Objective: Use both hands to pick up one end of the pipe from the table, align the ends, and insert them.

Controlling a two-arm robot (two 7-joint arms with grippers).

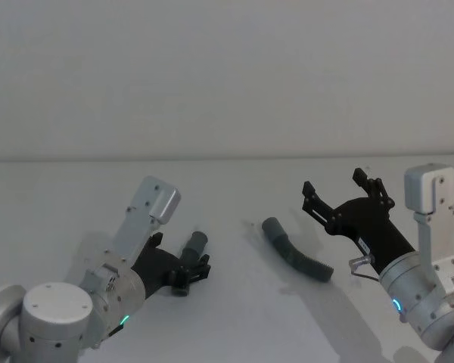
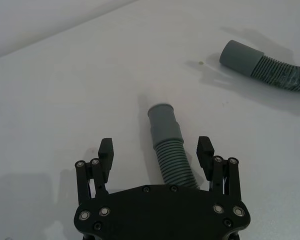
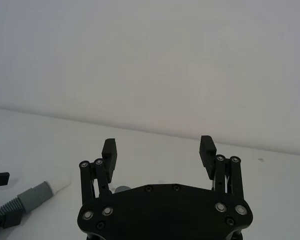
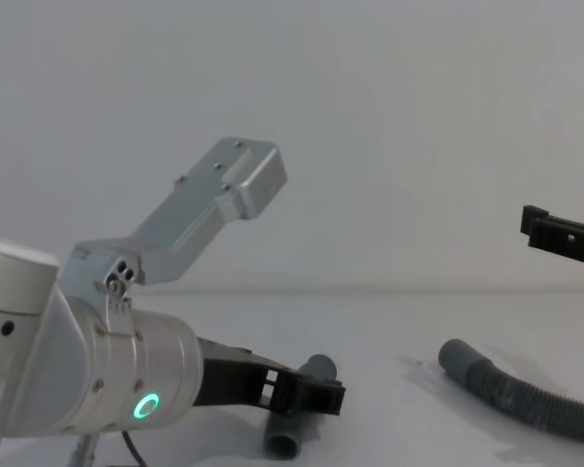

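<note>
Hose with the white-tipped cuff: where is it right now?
The white-tipped hose lies on the table on the robot's left, between the open fingers of the left claw; the socket-cuffed hose lies to its right.

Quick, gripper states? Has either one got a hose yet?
Left gripper: open, straddling one hose piece, not gripping it.
Right gripper: open, holding nothing.

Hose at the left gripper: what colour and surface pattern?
Grey: smooth cuff, then ribbed hose running under the left gripper. Clearest in left wrist view.
</note>
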